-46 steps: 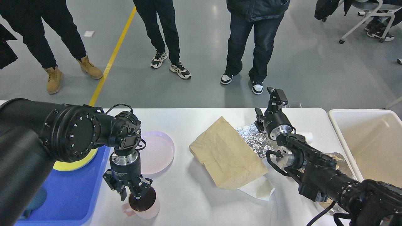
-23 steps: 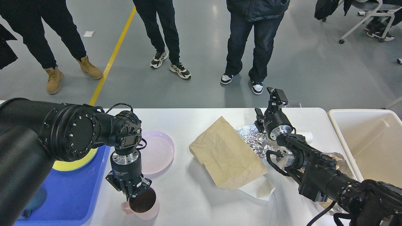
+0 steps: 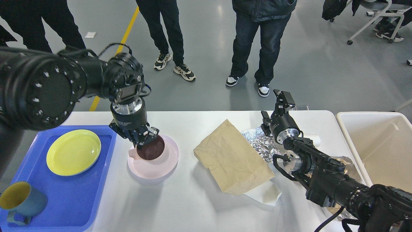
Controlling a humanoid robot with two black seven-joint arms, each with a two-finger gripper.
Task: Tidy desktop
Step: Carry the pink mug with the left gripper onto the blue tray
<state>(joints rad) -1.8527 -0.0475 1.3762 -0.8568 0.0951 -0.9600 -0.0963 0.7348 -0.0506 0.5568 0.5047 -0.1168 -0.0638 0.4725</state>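
Observation:
The white desktop (image 3: 193, 206) fills the lower view. My left gripper (image 3: 142, 141) is shut on the rim of a pink cup (image 3: 148, 150) with a dark inside and holds it over the pink plate (image 3: 161, 164) at centre left. My right gripper (image 3: 279, 103) hovers at the far right edge above crumpled foil (image 3: 262, 143); its fingers look spread and empty. A brown paper bag (image 3: 233, 158) lies in the middle, with a white paper piece (image 3: 265, 193) under its near corner.
A blue tray (image 3: 64, 193) at the left holds a yellow plate (image 3: 73, 152) and a blue mug (image 3: 21, 201). A cream bin (image 3: 379, 145) stands at the right. Several people stand beyond the far edge.
My left gripper closed on the pink cup near the front edge, lifted it and carried it back over the pink plate. The arm rose, uncovering the tray. The right arm has not moved.

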